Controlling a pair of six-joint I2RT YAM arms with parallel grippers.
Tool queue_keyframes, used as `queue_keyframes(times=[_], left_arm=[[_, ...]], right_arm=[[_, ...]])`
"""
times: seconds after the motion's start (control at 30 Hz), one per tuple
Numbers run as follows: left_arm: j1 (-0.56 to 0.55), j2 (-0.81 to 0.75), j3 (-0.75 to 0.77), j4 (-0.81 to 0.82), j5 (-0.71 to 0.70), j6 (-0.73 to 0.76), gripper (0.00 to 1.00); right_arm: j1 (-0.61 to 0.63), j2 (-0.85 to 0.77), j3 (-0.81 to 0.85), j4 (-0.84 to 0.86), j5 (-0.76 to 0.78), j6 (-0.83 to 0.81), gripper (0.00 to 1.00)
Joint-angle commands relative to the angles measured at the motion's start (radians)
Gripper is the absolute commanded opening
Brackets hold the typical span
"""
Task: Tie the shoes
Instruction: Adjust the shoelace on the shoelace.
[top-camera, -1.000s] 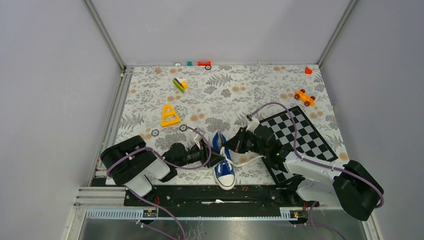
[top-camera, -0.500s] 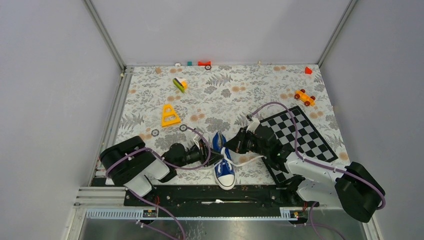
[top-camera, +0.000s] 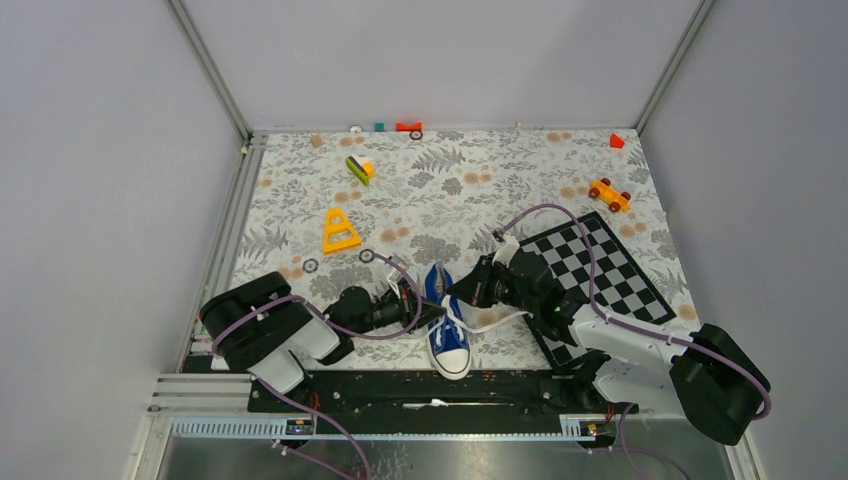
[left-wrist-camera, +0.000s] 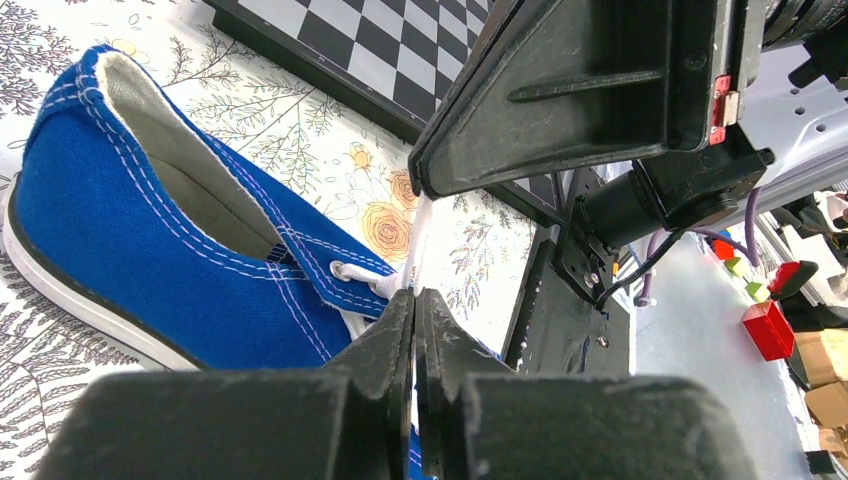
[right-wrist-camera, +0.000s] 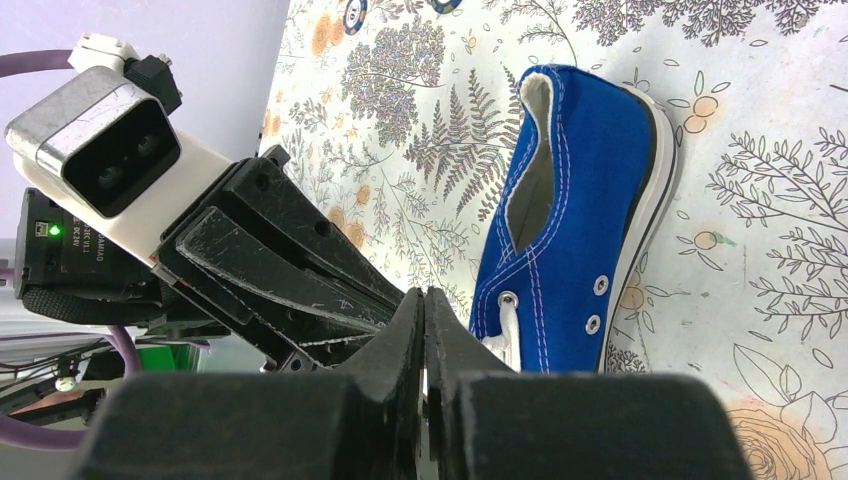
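Note:
The blue canvas sneaker (top-camera: 450, 340) lies on the floral tablecloth near the front edge, white toe cap toward the arm bases. It also shows in the left wrist view (left-wrist-camera: 150, 250) and the right wrist view (right-wrist-camera: 570, 230). My left gripper (top-camera: 440, 314) (left-wrist-camera: 414, 296) is shut on a white lace (left-wrist-camera: 418, 240) just beside the top eyelets. The lace runs taut up to my right gripper (left-wrist-camera: 422, 188), whose tips nearly meet the left's. My right gripper (top-camera: 456, 293) (right-wrist-camera: 423, 293) is shut, with a sliver of white lace between its jaws. Another lace (top-camera: 495, 320) trails right.
A black-and-white checkered board (top-camera: 600, 270) lies right of the shoe, under the right arm. Farther back are a yellow triangle (top-camera: 340, 232), an orange toy car (top-camera: 609, 194), a green-yellow toy (top-camera: 359, 168), red blocks (top-camera: 408, 126) and small black rings (top-camera: 366, 255).
The right gripper has not moved. The left gripper has closed and the right stays shut at the shoe's top eyelets; the shoe has not moved.

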Motion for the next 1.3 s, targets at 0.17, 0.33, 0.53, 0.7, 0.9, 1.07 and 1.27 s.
queue_keyframes(times=[0.17,0.33,0.53,0.7,0.9,1.07,1.27], left_arm=[[-0.004,-0.048,-0.004,0.071,-0.035,0.014,0.36],[-0.005,-0.067,-0.003,0.057,-0.057,0.022,0.36],[-0.005,-0.042,0.020,0.053,-0.061,0.032,0.32],[-0.011,-0.036,0.031,0.060,-0.046,0.033,0.29],[-0.022,-0.010,0.049,0.066,-0.032,0.028,0.28],[-0.025,0.008,0.052,0.069,-0.033,0.028,0.27],[-0.025,0.017,0.048,0.074,-0.035,0.029,0.28]], right_arm=[[-0.005,-0.005,0.028,0.013,-0.007,-0.018,0.00],[-0.004,-0.002,0.031,0.015,-0.010,-0.018,0.00],[-0.005,0.007,0.037,0.023,-0.018,-0.014,0.00],[-0.004,0.011,0.038,0.022,-0.021,-0.015,0.00],[-0.004,0.018,0.041,0.032,-0.026,-0.010,0.00],[-0.005,0.016,0.043,0.030,-0.027,-0.007,0.00],[-0.005,0.016,0.042,0.031,-0.027,-0.007,0.00]])
